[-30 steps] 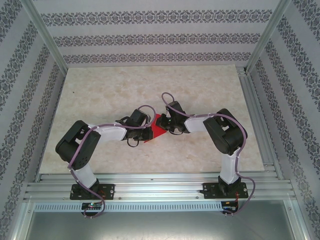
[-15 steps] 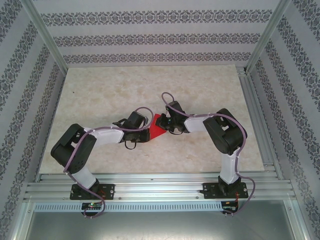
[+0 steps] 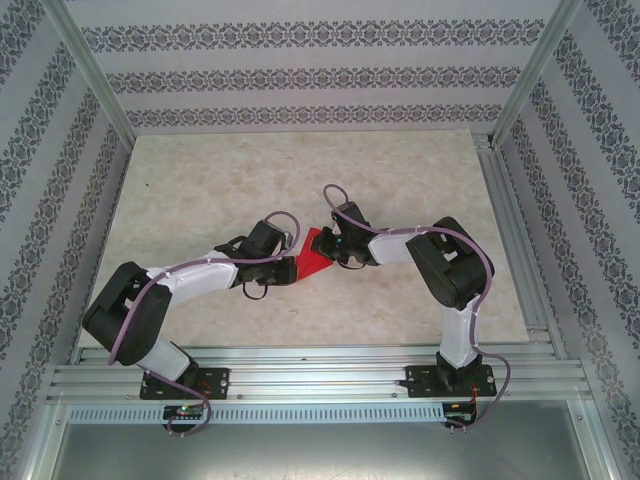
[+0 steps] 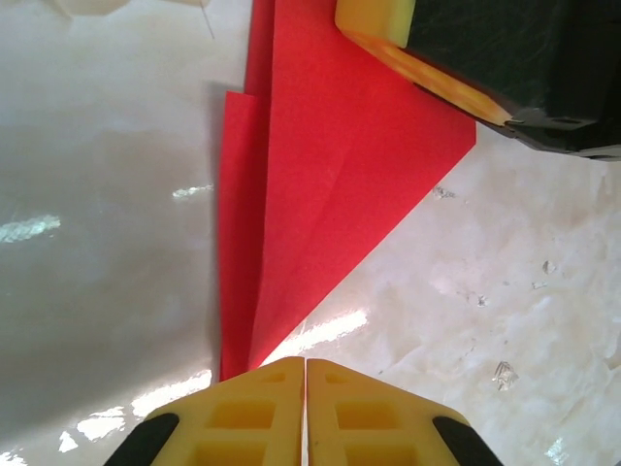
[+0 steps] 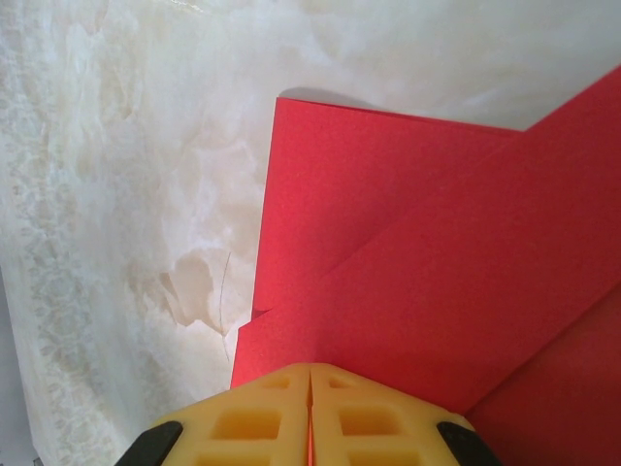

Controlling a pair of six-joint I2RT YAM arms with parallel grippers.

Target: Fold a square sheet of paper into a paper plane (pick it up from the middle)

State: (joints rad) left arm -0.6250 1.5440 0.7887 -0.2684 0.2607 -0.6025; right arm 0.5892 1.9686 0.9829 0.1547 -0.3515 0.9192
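The square sheet of paper [image 3: 314, 258] is bright red and lies flat on the table between the two grippers, folded into a pointed wedge with overlapping flaps. In the left wrist view the paper [image 4: 330, 175] narrows to a point beside my left gripper [image 4: 306, 361]. That gripper is slightly open, with nothing red in its seam. My right gripper [image 5: 310, 367] is shut, its tips down on the wide end of the paper [image 5: 437, 272]. One of its yellow fingers [image 4: 388, 29] rests on the sheet in the left wrist view. From above, the left gripper [image 3: 291, 263] and right gripper [image 3: 334, 250] flank the paper.
The marble-patterned table [image 3: 200, 190] stretches away on all sides of the paper. Patterned walls and a metal frame [image 3: 510, 240] enclose it, and aluminium rails [image 3: 320, 370] run along the near edge by the arm bases.
The left arm's elbow has swung down and to the left, stretching the arm out, while its gripper stays at the paper's point. The right arm and the paper have not moved.
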